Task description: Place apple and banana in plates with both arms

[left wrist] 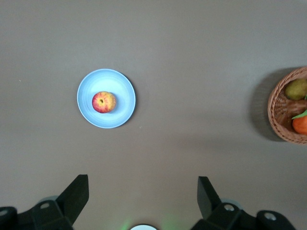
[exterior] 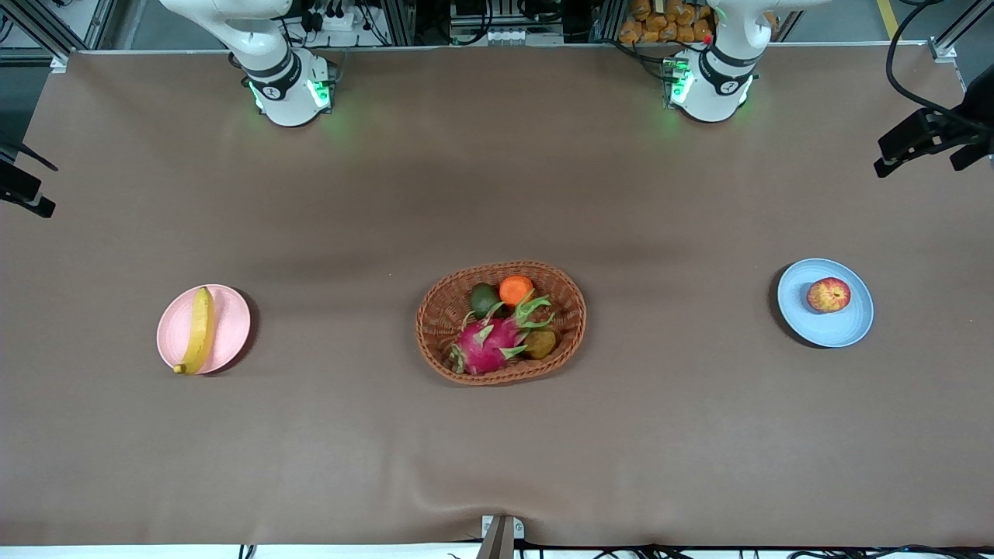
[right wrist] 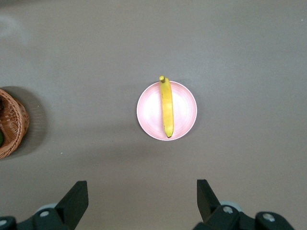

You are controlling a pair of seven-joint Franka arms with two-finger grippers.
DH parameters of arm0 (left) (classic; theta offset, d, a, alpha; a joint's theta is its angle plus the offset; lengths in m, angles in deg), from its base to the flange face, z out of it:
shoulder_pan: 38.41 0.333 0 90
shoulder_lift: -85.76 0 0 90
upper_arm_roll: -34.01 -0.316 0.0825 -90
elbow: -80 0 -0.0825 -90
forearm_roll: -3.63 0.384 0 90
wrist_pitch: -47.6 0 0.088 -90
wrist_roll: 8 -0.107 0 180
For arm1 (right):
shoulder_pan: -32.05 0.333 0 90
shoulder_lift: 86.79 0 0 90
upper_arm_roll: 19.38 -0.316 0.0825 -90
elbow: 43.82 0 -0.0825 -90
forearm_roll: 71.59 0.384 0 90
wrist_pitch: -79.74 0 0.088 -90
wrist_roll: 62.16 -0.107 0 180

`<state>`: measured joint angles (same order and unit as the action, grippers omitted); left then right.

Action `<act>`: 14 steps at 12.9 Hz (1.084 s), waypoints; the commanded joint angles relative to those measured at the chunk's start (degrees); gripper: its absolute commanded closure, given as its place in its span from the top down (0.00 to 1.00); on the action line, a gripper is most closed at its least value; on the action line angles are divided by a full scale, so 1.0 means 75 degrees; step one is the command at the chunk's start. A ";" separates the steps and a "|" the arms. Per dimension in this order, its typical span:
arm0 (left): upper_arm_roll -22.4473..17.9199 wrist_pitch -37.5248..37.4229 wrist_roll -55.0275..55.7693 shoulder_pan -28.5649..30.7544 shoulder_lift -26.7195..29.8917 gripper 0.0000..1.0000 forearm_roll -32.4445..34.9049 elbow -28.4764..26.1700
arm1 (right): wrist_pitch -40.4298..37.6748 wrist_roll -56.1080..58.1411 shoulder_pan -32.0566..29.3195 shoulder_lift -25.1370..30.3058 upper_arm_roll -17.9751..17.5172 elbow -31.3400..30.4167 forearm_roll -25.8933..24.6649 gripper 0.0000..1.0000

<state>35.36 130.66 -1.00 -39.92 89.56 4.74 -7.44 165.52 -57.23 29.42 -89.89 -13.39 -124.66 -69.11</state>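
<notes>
Resting on plates, apple, banana

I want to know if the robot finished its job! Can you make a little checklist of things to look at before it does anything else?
1. Apple lying on the blue plate: ok.
2. Banana on the pink plate: ok, though one tip sticks out over the rim.
3. Left gripper open and empty, high over the table: ok.
4. Right gripper open and empty, high over the table: ok.
5. Basket in the middle holds its orange, dragon fruit and other fruit: ok.
</notes>
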 commanded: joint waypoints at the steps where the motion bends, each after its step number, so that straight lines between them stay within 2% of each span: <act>1: -0.0402 0.0139 0.0051 -0.0559 0.0652 1.00 0.0075 -0.0877 | 0.0047 0.0104 -0.0013 0.0014 -0.0026 0.0021 -0.0084 1.00; 3: -0.0439 0.0362 0.0063 -0.0631 0.0980 1.00 0.0087 -0.1347 | 0.0024 0.0058 0.0046 0.0014 -0.0037 0.0021 -0.0026 1.00; 6: -0.0345 0.0340 0.0075 -0.0572 0.0959 1.00 0.0099 -0.1337 | -0.0046 -0.0001 0.0069 0.0061 -0.0049 0.0068 0.0021 1.00; 7: -0.0171 0.0328 0.0075 -0.0456 0.0924 1.00 0.0099 -0.1291 | -0.0047 -0.0001 0.0069 0.0073 -0.0049 0.0080 0.0033 1.00; 9: 0.0495 0.0258 0.0063 0.0268 0.0877 1.00 0.0087 -0.1220 | -0.0047 0.0010 0.0058 0.0073 -0.0037 0.0080 0.0033 1.00; 14: 0.0358 0.0211 0.0063 0.0190 0.0993 1.00 0.0087 -0.1267 | -0.0047 -0.0001 0.0058 0.0073 -0.0037 0.0080 0.0021 1.00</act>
<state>38.03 132.05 -1.00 -38.87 95.46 4.74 -15.96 165.62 -57.20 29.81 -89.83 -13.72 -124.41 -69.09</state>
